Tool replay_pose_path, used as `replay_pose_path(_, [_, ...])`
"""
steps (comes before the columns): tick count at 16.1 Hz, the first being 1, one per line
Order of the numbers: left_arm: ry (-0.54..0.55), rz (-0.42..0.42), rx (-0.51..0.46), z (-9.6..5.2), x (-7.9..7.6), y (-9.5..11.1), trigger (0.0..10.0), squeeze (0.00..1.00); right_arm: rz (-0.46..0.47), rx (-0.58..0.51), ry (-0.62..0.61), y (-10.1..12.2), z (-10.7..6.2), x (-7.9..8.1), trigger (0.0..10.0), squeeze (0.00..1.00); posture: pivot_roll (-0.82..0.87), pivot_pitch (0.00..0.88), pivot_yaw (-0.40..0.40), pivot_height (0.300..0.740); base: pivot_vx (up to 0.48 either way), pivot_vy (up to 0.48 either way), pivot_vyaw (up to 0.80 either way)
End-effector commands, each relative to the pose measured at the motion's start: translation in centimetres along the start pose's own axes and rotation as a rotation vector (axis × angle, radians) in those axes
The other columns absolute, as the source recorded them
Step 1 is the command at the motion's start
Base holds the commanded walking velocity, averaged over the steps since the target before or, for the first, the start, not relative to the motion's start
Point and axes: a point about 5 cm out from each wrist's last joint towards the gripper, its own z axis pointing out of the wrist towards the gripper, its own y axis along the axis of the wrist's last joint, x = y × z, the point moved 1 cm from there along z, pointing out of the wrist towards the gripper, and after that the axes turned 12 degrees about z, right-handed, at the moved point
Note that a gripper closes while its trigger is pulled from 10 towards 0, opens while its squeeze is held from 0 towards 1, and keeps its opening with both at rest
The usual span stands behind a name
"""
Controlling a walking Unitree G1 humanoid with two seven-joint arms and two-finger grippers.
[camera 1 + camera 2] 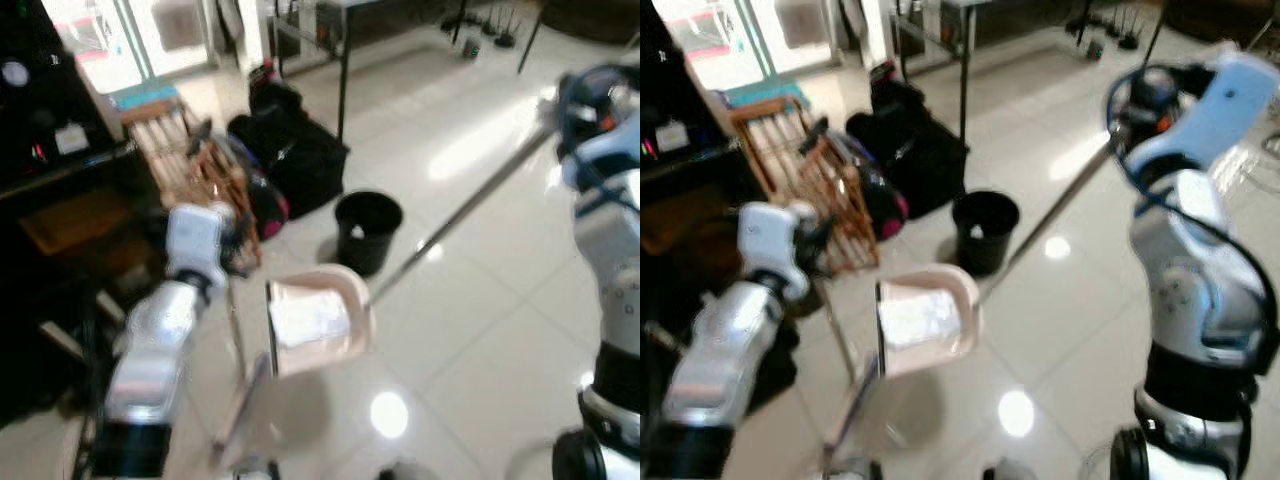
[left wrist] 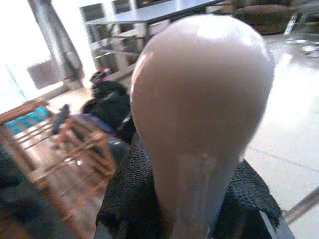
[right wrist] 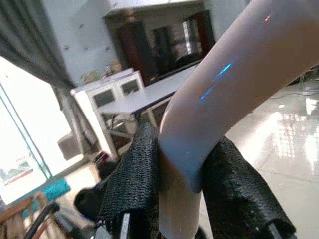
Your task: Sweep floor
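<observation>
Left gripper (image 2: 192, 209) is clamped on the rounded pale top of the broom handle (image 2: 199, 99), its black mesh-padded fingers (image 2: 127, 199) pressing the stem from both sides. In the head views that thin handle runs down from the left arm to the broom head, left of the pale pink dustpan (image 1: 315, 322), which sits between the two arms over the glossy white tile floor (image 1: 480, 330), its open mouth facing the robot's left; whether its lip touches the tiles cannot be told. Right gripper (image 3: 182, 199) is closed around the pale dustpan handle (image 3: 224, 84), padded fingers (image 3: 134, 184) on either side of it. The dustpan's metal shaft (image 1: 460, 215) slopes from the raised right arm down toward the dustpan's right edge; the broom head is in view to the near left of the pan. A black waste bin (image 1: 367, 230) stands just beyond the dustpan, close but apart from it. To the bin's left lie a black bag (image 1: 295, 150) and a wooden folding rack (image 1: 190, 155), crowding the left side against dark furniture (image 1: 50, 140). A dark-legged table (image 1: 340, 60) stands farther back. Open tile extends to the right of the shaft and ahead past the bin, with bright glare patches; floor near the robot's feet is blurred.
</observation>
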Motion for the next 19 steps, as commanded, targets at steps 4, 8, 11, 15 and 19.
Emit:
replay_pose_path(4, [-0.017,-0.026,-0.035,0.1,0.4,1.2,10.0,0.00,-0.001,-0.033,0.024,1.4,-0.1,0.7,10.0,0.00,-0.07,0.043,0.031,0.740,0.000,0.120,0.00])
replay_pose_path(8, [-0.013,-0.006,-0.002,0.2,0.7,0.8,10.0,0.00,-0.002,-0.041,0.008,1.8,-0.1,0.5,10.0,0.00,-0.07,0.031,0.040,0.740,0.000,0.240,0.00])
replay_pose_path(11, [-0.013,0.014,-0.019,0.3,0.7,1.1,10.0,0.00,-0.016,-0.056,-0.003,2.4,-0.3,0.3,10.0,0.00,-0.07,0.025,0.042,0.740,0.000,0.000,0.00])
replay_pose_path(15, [-0.012,0.028,-0.061,0.4,0.6,1.7,10.0,0.00,0.005,-0.087,-0.009,3.6,0.0,0.4,10.0,0.00,-0.08,0.022,0.040,0.740,0.149,0.000,-0.14])
replay_pose_path(19, [-0.014,0.023,-0.061,0.3,0.3,1.7,10.0,0.00,-0.015,-0.109,0.002,4.7,0.7,0.7,10.0,0.00,-0.08,0.026,0.036,0.740,0.368,0.000,-0.32])
